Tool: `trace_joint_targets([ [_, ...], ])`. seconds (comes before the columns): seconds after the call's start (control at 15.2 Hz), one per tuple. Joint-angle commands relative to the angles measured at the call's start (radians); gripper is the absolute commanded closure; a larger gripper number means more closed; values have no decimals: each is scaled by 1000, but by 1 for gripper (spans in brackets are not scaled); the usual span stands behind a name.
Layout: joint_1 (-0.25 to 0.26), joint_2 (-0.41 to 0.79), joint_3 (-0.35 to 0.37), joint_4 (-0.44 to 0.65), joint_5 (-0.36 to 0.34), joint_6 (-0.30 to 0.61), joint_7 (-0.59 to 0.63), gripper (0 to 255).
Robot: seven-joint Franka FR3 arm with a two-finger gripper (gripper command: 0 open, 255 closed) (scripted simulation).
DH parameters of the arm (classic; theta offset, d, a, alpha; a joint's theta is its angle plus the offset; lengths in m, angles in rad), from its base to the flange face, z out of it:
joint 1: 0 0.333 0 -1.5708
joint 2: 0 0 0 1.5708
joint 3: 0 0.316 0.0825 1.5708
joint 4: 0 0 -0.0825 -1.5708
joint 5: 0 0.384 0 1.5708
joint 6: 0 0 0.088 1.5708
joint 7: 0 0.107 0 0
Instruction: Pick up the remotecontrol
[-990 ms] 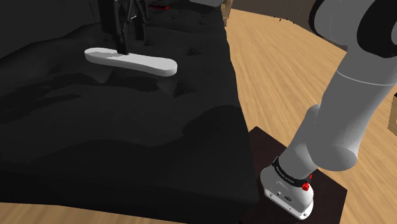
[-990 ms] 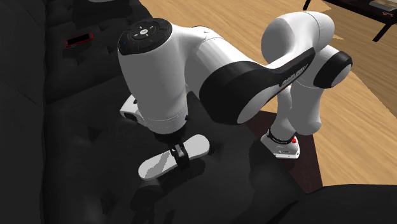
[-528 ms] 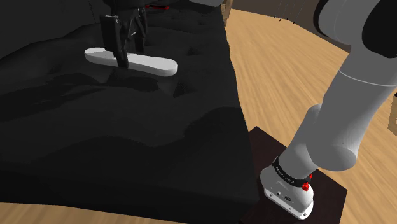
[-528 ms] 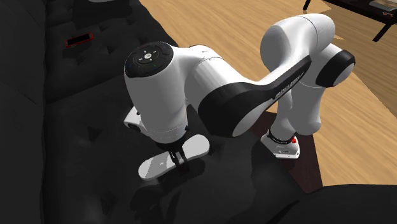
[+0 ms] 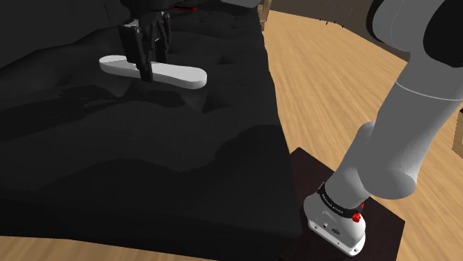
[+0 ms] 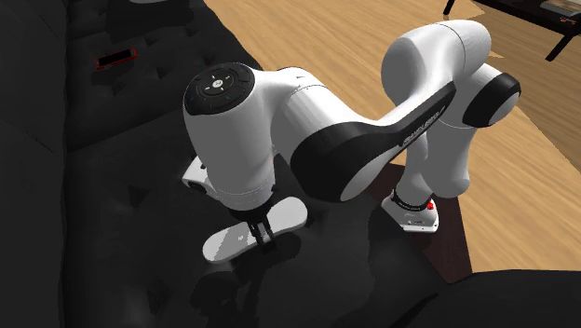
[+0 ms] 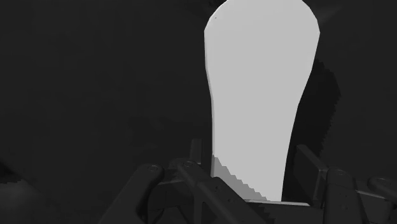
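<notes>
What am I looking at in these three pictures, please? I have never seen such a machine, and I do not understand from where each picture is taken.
This is a simulated white robot arm with dark joints, on a dark stand beside a black cushioned sofa. One picture looks down from beside the stand, one from a second outside camera, one from a camera on the arm's hand. A flat, long white remote control lies on the sofa. The black gripper sits over its middle; whether it clasps the remote, I cannot tell.
</notes>
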Motion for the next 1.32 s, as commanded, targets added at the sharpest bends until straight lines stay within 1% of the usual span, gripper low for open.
trace_joint_targets([
  [0.0,0,0,0,0,0,0,0,255],
  [0.13,0,1,0,0,0,1,-1,255],
  [0.26,4,12,1,41,-5,-31,1,255],
  [0.73,26,65,7,209,-30,-150,11,255],
  [1.12,62,139,13,399,-67,-271,21,255],
  [1.25,64,142,13,405,-68,-275,22,255],
])
